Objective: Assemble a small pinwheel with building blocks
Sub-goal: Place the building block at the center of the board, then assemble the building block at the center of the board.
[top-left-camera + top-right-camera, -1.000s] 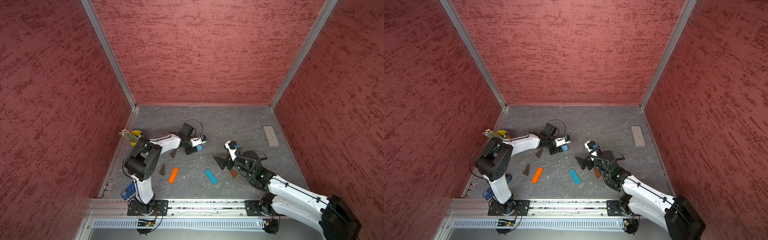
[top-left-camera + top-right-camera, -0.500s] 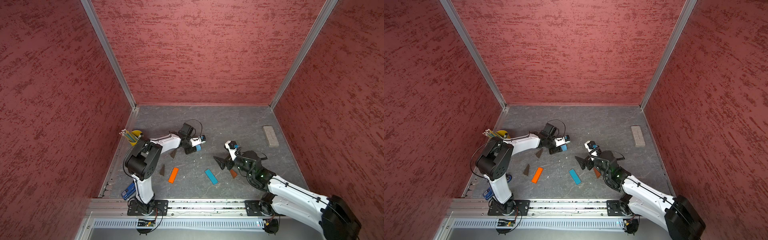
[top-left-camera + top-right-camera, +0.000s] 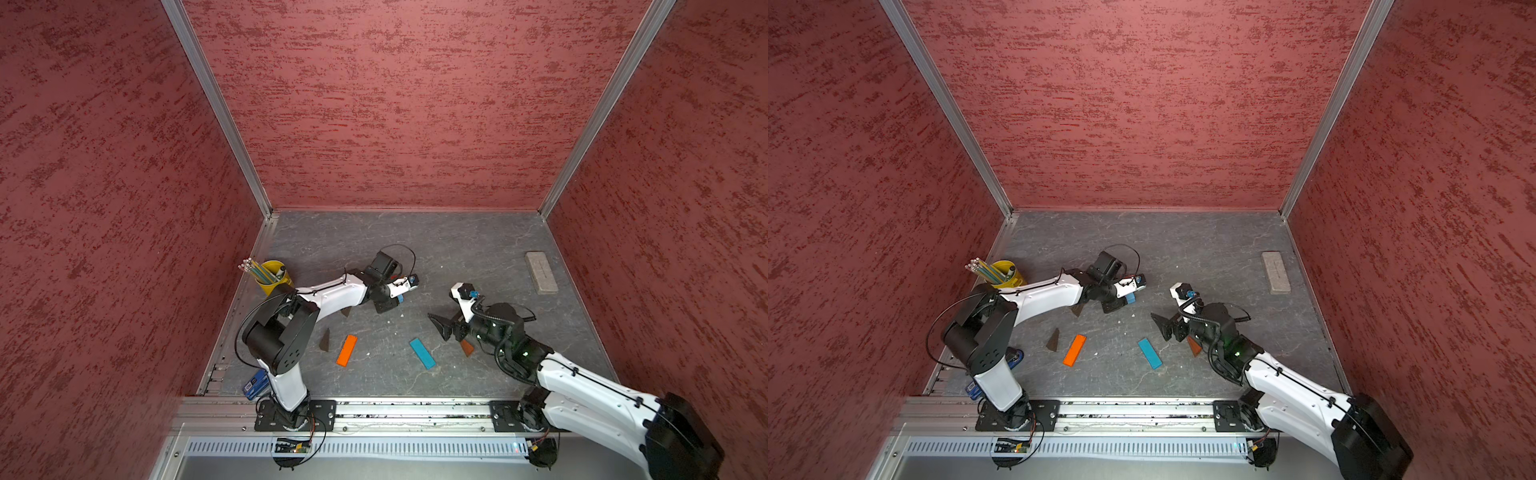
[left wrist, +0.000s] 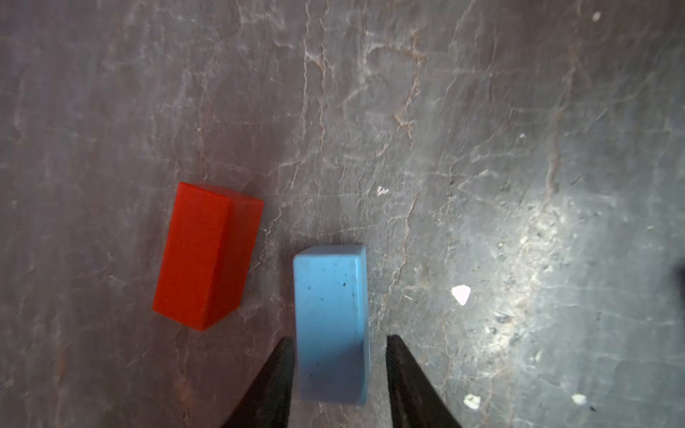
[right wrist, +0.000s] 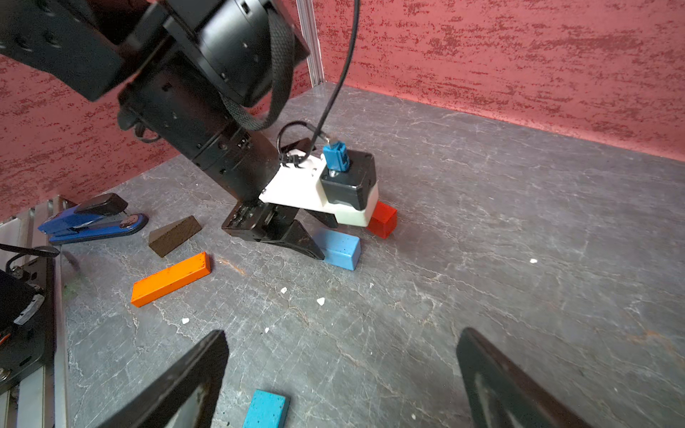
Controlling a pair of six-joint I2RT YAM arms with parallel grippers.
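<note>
Between the fingertips of your left gripper (image 4: 339,339) sits the light-blue block (image 4: 330,315). The jaws are parted, with a gap on the side away from the red block (image 4: 205,255), which lies just outside the other finger. Your right gripper (image 5: 341,337) gapes wide, holding nothing. The flat blue bar (image 5: 265,409) lies near its jaws and the orange bar (image 5: 170,278) farther out.

And the left hand (image 4: 340,339) is letting go! A second ago its fingers (image 4: 407,378) were pinched tight on the blue block (image 4: 330,296); half a second back they had started to part, and now they stand wider again. There's a clear gap between one finger and the block's side, the other finger just at its edge. The block rests on the counter (image 4: 482,148) between the fingertips, squeeze released.
</note>
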